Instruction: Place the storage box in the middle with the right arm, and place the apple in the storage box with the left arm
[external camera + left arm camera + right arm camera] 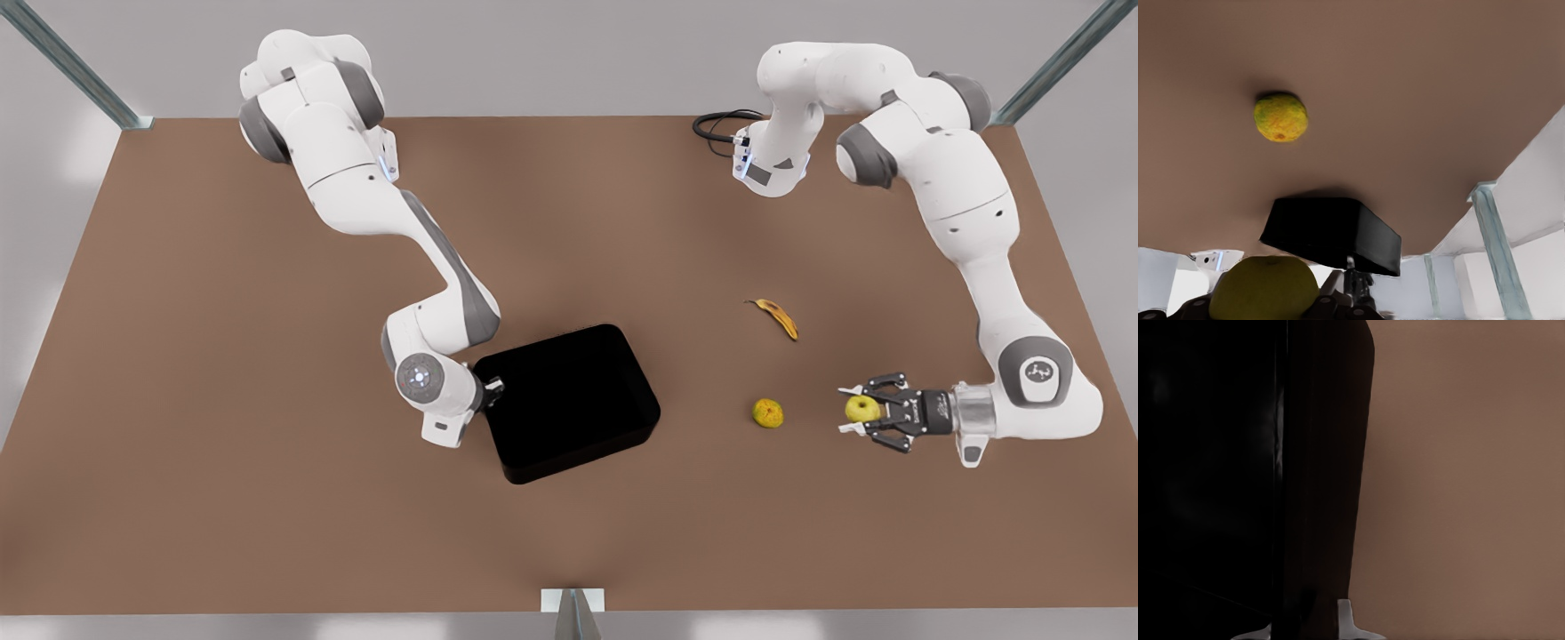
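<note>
The left gripper [859, 411] is clamped on the apple [861, 409]. The right gripper [492, 388] pinches the storage box [569, 400] wall.

Brown table [267, 498]: carries 2 loose fruits. Spotted banana [775, 317] lies flat toward the front view's right. Rough orange-tinged round fruit [768, 412] sits near it, apart. Black cable [718, 124] loops at the far edge.

On or above the brown table [222, 444]: one storage box [569, 400], one apple [861, 408], one orange-tinged round fruit [768, 412], one spotted banana [779, 316], with two arms working, one left gripper [855, 409] and one right gripper [491, 388].
</note>
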`<state>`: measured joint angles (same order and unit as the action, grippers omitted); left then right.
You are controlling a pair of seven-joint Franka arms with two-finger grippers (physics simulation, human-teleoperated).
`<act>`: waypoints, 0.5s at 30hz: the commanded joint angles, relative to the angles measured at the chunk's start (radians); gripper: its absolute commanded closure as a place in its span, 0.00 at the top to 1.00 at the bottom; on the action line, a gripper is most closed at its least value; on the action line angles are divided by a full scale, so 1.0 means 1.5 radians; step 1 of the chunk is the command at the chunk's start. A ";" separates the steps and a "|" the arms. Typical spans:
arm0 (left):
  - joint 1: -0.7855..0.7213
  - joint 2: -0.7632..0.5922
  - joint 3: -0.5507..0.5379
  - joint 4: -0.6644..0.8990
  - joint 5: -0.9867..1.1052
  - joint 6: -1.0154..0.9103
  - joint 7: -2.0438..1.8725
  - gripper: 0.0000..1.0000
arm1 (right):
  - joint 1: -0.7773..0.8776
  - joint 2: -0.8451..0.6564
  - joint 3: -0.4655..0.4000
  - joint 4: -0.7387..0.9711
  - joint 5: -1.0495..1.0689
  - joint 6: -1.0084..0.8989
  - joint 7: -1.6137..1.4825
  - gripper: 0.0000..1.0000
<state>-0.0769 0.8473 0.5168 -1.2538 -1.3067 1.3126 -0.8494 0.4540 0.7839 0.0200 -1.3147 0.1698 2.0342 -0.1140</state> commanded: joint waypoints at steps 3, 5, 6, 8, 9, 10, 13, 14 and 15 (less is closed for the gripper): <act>-0.026 -0.026 -0.036 0.011 0.161 0.004 -0.066 0.21 | 0.000 -0.001 0.000 0.000 0.001 0.000 0.000 1.00; -0.049 -0.050 -0.103 0.011 0.216 0.072 -0.174 0.21 | -0.001 -0.005 0.000 0.001 0.001 -0.001 0.000 1.00; -0.055 -0.059 -0.132 0.011 0.223 0.102 -0.217 0.21 | -0.001 -0.013 -0.002 0.002 0.001 -0.004 0.003 1.00; -0.062 -0.064 -0.214 0.014 0.281 0.167 -0.326 0.21 | -0.035 -0.061 -0.008 0.003 0.000 -0.033 0.003 1.00; -0.062 -0.062 -0.266 0.039 0.304 0.203 -0.399 0.21 | -0.092 -0.108 -0.048 0.005 -0.005 -0.110 -0.001 1.00; -0.062 -0.061 -0.317 0.039 0.340 0.248 -0.473 0.21 | -0.137 -0.172 -0.098 0.005 -0.056 -0.208 -0.002 1.00; -0.066 -0.060 -0.431 0.039 0.409 0.355 -0.609 0.21 | -0.258 -0.393 -0.094 -0.034 -0.151 -0.402 0.002 1.00; -0.077 -0.062 -0.442 0.037 0.413 0.395 -0.638 0.21 | -0.274 -0.436 -0.092 -0.083 -0.151 -0.405 0.004 1.00; -0.099 -0.060 -0.454 0.036 0.414 0.414 -0.671 0.21 | -0.275 -0.452 -0.092 -0.107 -0.151 -0.403 0.005 1.00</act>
<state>-0.2572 0.7574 -0.1693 -1.2065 -0.5928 2.0165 -1.8853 0.0352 0.1061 -0.1181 -1.4740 -0.0555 1.4297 -0.1059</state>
